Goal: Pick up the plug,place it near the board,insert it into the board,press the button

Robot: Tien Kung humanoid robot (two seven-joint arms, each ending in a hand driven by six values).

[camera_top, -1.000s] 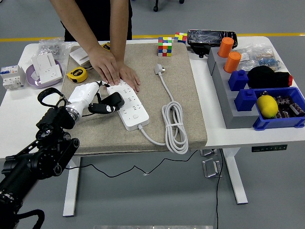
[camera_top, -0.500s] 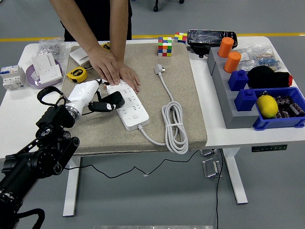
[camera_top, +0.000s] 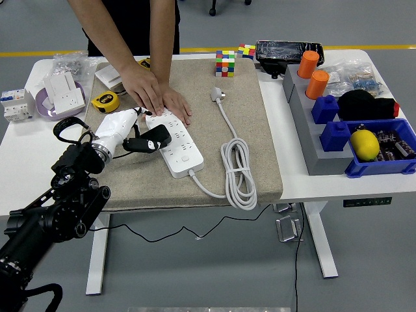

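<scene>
A white power strip lies on the beige mat, with its white cord coiled to the right and the cord's plug lying loose near the mat's top. My left hand, white with black fingers, is shut on a black plug held at the strip's left edge. A person's two hands press flat on the strip's far end, just above my hand. My right arm is out of view.
A yellow tape measure, a purple dish with a white socket and a breaker sit at the left. Rubik's cubes stand at the mat's top. Grey and blue bins with orange cups and a lemon fill the right side.
My left hand has shifted the black plug slightly up and to the right, closer onto the strip. The person's hands have stayed put.
</scene>
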